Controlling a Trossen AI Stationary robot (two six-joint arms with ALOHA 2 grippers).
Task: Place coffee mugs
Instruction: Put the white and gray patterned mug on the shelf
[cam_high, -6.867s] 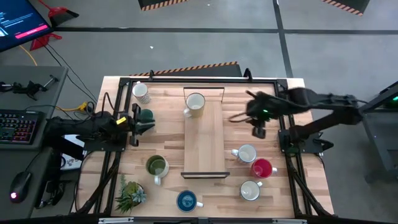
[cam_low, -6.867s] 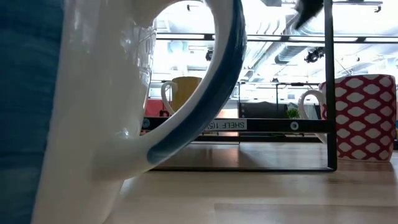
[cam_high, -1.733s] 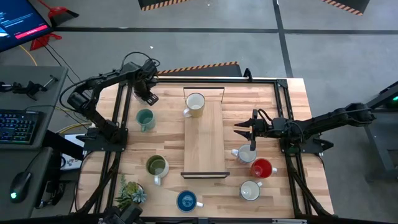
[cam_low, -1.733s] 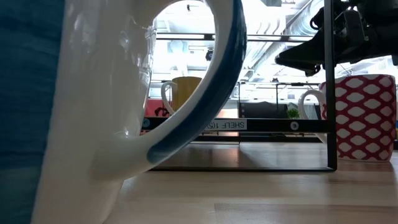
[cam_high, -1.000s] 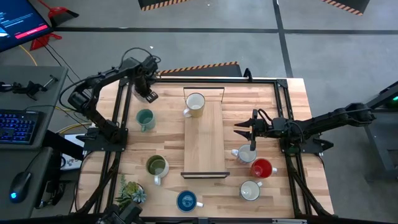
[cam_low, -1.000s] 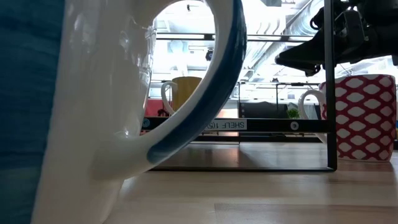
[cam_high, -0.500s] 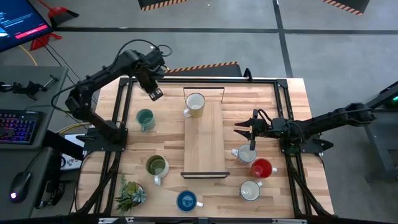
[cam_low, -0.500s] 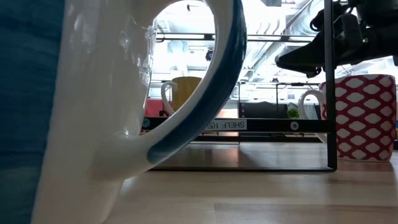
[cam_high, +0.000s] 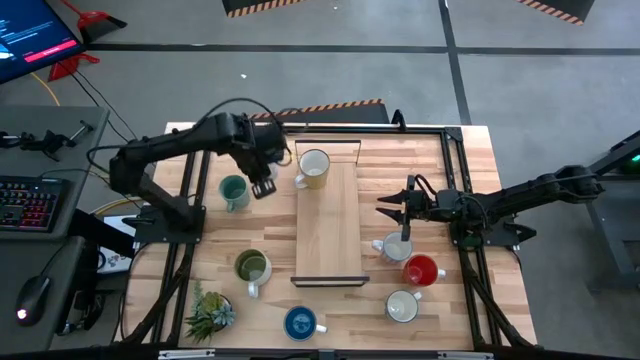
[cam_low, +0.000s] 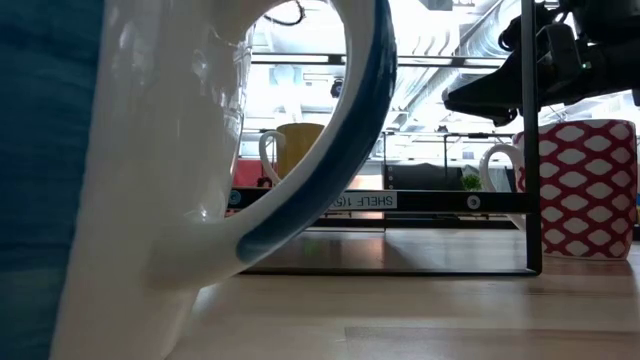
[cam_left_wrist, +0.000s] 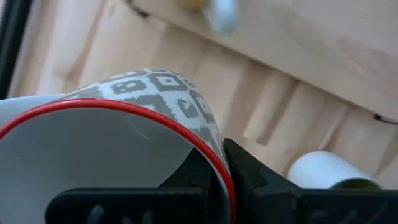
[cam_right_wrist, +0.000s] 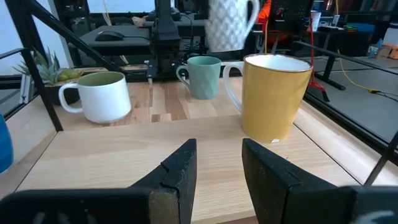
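Held mug (cam_left_wrist: 168, 93) is grey-and-white patterned with a red rim; red mug (cam_low: 580, 185) has white diamonds; yellow mug (cam_right_wrist: 273, 99) is plain.

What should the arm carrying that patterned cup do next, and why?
Probably carry on toward the wooden shelf board and lower the cup there. The left end effector is shut on the red-rimmed patterned mug, held in the air beside the teal mug, and the board has bare space below the yellow mug.

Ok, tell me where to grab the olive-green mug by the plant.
Probably take the olive-green mug by its rim from straight above, one finger inside, on the wall opposite its handle. It stands upright, mouth open.
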